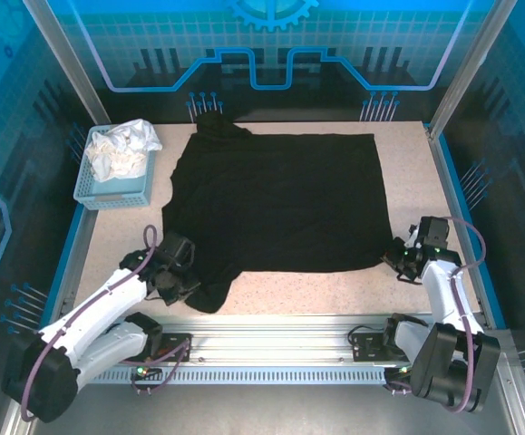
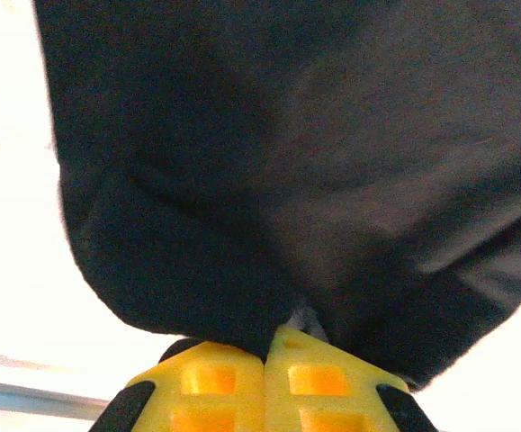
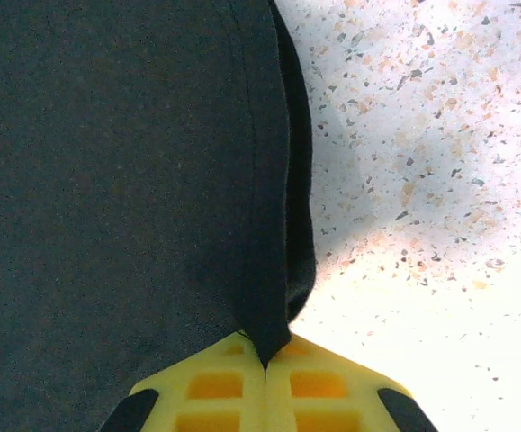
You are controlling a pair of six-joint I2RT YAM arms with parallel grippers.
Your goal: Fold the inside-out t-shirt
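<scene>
The black inside-out t-shirt (image 1: 280,199) lies spread flat across the speckled table, plain black side up, one sleeve bunched at the far left corner. My left gripper (image 1: 182,279) sits at the shirt's near left corner. In the left wrist view its yellow fingers (image 2: 211,382) are shut on a fold of the t-shirt (image 2: 269,180). My right gripper (image 1: 396,261) is at the near right corner. Its yellow fingers (image 3: 318,382) are pressed together on the hemmed edge of the t-shirt (image 3: 116,180).
A light blue basket (image 1: 90,186) holding a crumpled white cloth (image 1: 121,149) stands at the far left of the table. Metal frame posts and blue side walls bound the table. A metal rail (image 1: 271,349) runs along the near edge between the arm bases.
</scene>
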